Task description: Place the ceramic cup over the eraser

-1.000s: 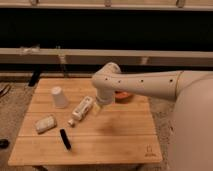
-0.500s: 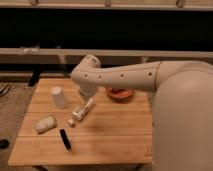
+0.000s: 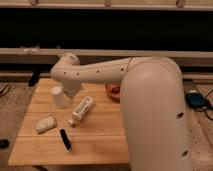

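Wooden table (image 3: 100, 145), front: black eraser (image 3: 65, 139) lying flat, with a pale block (image 3: 45, 123) to its left and a white tube (image 3: 81, 110) beyond. Far left: ceramic cup (image 3: 58, 97) upright, apart from the eraser. The gripper (image 3: 71, 90) is just right of the cup, jaws spread, empty.

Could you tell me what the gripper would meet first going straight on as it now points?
The gripper, low over the table near its back edge, seems to point down. It would likely meet the white tube first, or bare wood just beside it; depth is unclear.
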`<state>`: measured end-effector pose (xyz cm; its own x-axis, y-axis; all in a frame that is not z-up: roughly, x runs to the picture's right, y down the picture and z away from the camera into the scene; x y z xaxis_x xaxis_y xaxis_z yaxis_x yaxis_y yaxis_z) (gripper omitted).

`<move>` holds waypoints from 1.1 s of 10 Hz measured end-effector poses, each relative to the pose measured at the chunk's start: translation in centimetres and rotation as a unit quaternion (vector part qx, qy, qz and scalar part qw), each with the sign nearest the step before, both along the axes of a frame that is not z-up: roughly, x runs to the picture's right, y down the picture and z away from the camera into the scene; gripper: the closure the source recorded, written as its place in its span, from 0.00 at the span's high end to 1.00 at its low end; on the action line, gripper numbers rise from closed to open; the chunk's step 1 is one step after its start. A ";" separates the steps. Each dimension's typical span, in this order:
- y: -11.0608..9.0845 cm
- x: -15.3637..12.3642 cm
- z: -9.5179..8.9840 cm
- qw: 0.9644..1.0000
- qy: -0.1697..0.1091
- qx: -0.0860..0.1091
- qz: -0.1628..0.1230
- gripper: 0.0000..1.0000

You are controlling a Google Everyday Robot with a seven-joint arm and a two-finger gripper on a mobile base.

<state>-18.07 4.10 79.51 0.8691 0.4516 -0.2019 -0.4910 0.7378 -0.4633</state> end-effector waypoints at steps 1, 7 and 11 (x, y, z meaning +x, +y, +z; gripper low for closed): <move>-0.7 -1.0 0.5 1.000 -0.007 -0.004 -0.003 0.76; -3.4 -8.5 3.1 0.998 -0.059 -0.017 -0.028 0.76; -3.4 -10.7 5.7 0.997 -0.062 -0.018 -0.050 0.76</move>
<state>-28.76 0.66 85.20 0.9287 0.3559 -0.1045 -0.3531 0.7616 -0.5434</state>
